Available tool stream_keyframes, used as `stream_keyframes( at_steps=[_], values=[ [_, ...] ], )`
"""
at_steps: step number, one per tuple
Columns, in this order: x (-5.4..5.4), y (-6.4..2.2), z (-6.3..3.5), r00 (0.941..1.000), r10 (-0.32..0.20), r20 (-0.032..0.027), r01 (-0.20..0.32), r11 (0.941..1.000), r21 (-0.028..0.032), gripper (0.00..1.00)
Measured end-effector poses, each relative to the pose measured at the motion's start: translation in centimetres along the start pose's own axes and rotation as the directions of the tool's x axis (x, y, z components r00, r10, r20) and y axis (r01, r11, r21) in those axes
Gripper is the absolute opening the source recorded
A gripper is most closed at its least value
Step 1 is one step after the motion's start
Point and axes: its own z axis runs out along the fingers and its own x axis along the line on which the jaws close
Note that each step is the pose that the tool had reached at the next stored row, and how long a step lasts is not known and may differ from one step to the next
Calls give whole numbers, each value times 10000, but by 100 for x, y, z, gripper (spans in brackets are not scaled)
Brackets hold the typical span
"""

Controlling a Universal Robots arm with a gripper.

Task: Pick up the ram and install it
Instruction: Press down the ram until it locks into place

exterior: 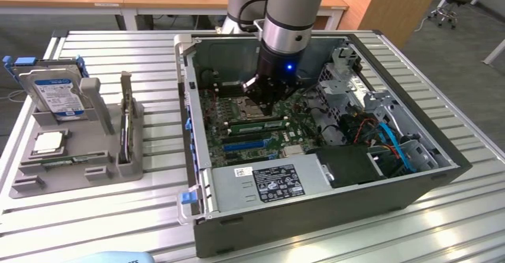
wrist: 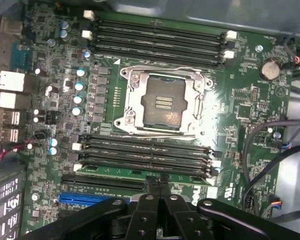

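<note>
Arm: it reaches straight down into the open computer case (exterior: pixel 332 207), I think so the gripper (exterior: pixel 264 110) can push from right above.
Gripper: it hangs low over the green board (exterior: pixel 272 142), just at 5 o'clock from the empty square socket (exterior: pixel 240 104) in the exterior view.
Fingers: the two fingertips (wrist: pixel 152 184) are pressed together with no gap. They hold nothing between them.
Ram: the ram (exterior: pixel 252 123) is a long thin green stick. It stands on its edge in one of the long black slots (wrist: pixel 140 145), not on the tray.
Ram and fingers: the ram (wrist: pixel 115 175) runs sideways right under the closed tips, near its middle. They look like they touch its top edge, but I can't be sure.
Why closed: I think shut tips make one blunt end to press the stick down into its slot.
Tray: the grey tray (exterior: pixel 79 174) sits at 9 o'clock from the case, with the blue hard drive (exterior: pixel 59 91) standing in it.
</note>
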Motion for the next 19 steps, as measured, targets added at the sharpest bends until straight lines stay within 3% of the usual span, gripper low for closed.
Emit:
stream_keyframes(
  at_steps=[3,12,19],
  values=[
    [1,0,1,9996,293,10,-293,9996,7,10],
    [1,0,1,9988,493,16,-493,9988,18,10],
    [-3,0,0,9988,498,-36,-498,9988,19,10]
  ],
)
